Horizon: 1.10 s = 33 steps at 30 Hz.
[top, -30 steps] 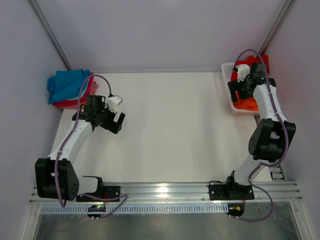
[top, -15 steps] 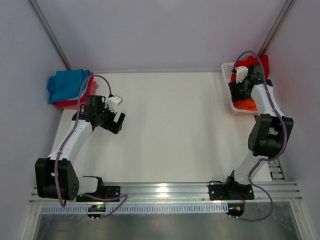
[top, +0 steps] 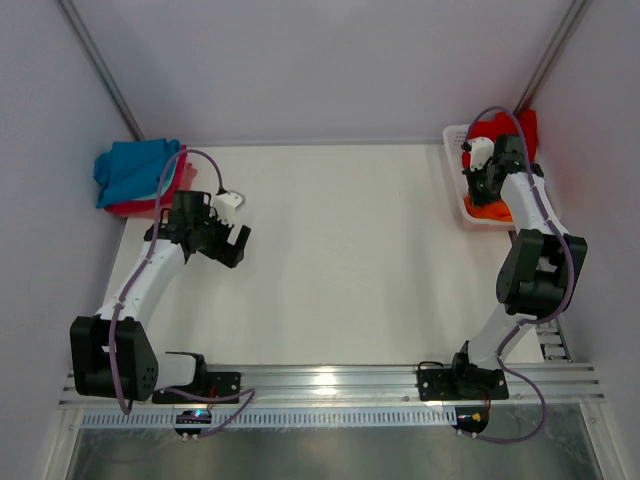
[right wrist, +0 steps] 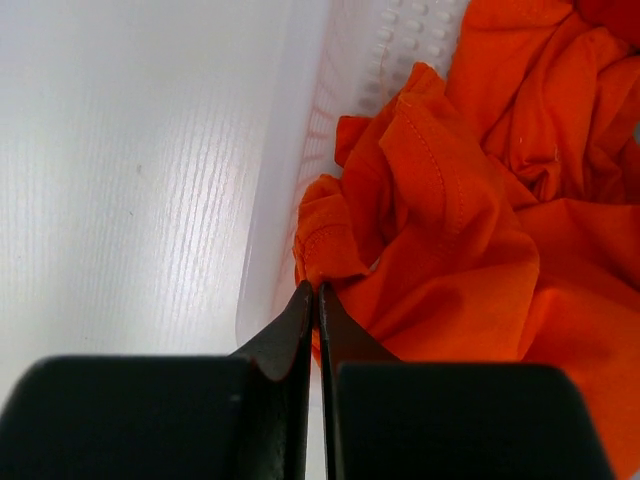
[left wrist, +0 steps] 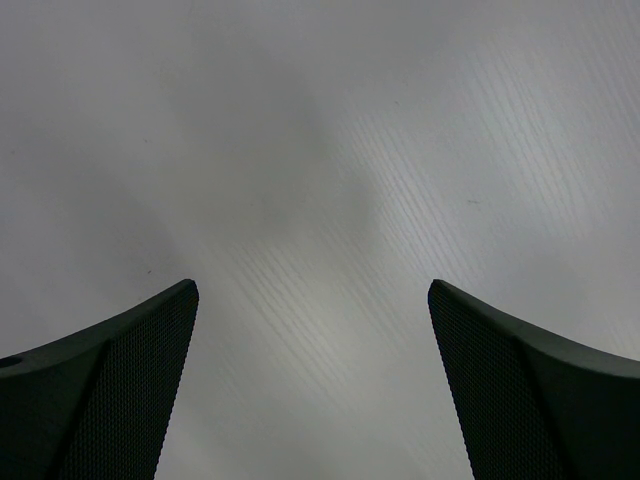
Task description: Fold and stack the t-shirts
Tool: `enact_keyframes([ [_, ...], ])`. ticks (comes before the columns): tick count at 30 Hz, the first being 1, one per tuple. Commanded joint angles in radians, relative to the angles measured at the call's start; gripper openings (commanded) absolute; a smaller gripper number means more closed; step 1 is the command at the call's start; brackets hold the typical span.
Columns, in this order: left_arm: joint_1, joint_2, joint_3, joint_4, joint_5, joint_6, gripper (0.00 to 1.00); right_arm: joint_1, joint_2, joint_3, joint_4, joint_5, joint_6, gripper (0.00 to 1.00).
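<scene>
My right claw (right wrist: 316, 300) pinches the orange shirt (right wrist: 470, 250) in the basket (right wrist: 345, 70) at two o'clock; my left claw (left wrist: 312, 292) hangs spread over the table (left wrist: 320, 120) at nine o'clock.

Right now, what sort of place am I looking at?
Probably a robot lab test cell: a white table walled by blank panels, a metal mounting rail, a white basket holding an orange t-shirt.

The orange t-shirt (right wrist: 470, 230) is soft, matt cloth, creased, with a stitched hem. The basket (right wrist: 340, 100) is white, faintly glossy plastic mesh. The table (left wrist: 320, 120) is smooth, off-white, with fine grain lines and a dull sheen. The left gripper (left wrist: 311, 290) has dark matt jaws, finely dotted. The rail (top: 330, 380) is bright metal.
</scene>
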Motion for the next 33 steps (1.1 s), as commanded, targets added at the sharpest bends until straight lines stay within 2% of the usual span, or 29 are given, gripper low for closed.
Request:
enact_keyframes([
  [1,0.000,-0.008,0.022,0.010,0.023,-0.015,0.99,-0.002,-0.127,0.045,0.042,-0.017,0.008,0.03],
  [4,0.000,-0.002,0.020,0.014,0.029,-0.016,0.99,-0.002,-0.154,0.203,-0.022,-0.001,0.020,0.03],
  [5,0.000,0.001,0.020,0.014,0.032,-0.016,0.99,-0.002,-0.151,0.322,-0.048,0.005,0.025,0.03],
  [8,0.000,0.012,0.025,0.010,0.028,-0.016,0.99,-0.002,-0.154,0.513,-0.102,0.000,0.045,0.03],
  [10,0.000,0.013,0.025,0.007,0.026,-0.018,0.99,-0.002,-0.187,0.562,-0.102,-0.029,0.056,0.03],
  [13,0.000,0.016,0.026,0.009,0.035,-0.018,0.99,-0.002,-0.233,0.653,-0.099,-0.119,0.095,0.03],
  [17,0.000,0.025,0.040,0.000,0.038,-0.024,0.99,0.000,-0.247,0.750,-0.174,-0.349,0.158,0.03],
  [18,0.000,0.029,0.040,-0.002,0.040,-0.026,0.99,-0.002,-0.253,0.750,-0.180,-0.473,0.171,0.03],
  [20,0.000,0.026,0.037,-0.002,0.038,-0.026,0.99,0.004,-0.272,0.742,-0.200,-0.597,0.198,0.03],
  [21,0.000,0.025,0.037,-0.002,0.040,-0.024,0.99,0.005,-0.273,0.742,-0.208,-0.730,0.210,0.03],
  [22,0.000,0.025,0.036,-0.002,0.043,-0.026,0.99,0.008,-0.275,0.736,-0.205,-0.800,0.227,0.03],
  [24,0.000,0.029,0.037,0.000,0.051,-0.027,0.99,0.012,-0.279,0.705,-0.181,-0.936,0.278,0.03],
  [25,0.000,0.030,0.039,0.000,0.054,-0.027,0.99,0.014,-0.281,0.687,-0.147,-1.083,0.289,0.03],
  [27,0.000,0.032,0.040,-0.002,0.054,-0.029,0.99,0.024,-0.290,0.618,-0.099,-1.217,0.333,0.03],
  [28,0.000,0.032,0.040,-0.005,0.054,-0.029,0.99,0.027,-0.293,0.590,-0.037,-1.342,0.358,0.03],
  [30,0.000,0.032,0.040,-0.009,0.048,-0.029,0.99,0.044,-0.301,0.491,0.093,-1.440,0.462,0.03],
  [31,0.000,0.026,0.036,-0.008,0.046,-0.027,0.99,0.052,-0.312,0.446,0.284,-1.469,0.640,0.03],
  [33,0.000,0.022,0.034,-0.005,0.048,-0.027,0.99,0.075,-0.325,0.336,0.451,-1.500,0.791,0.03],
])
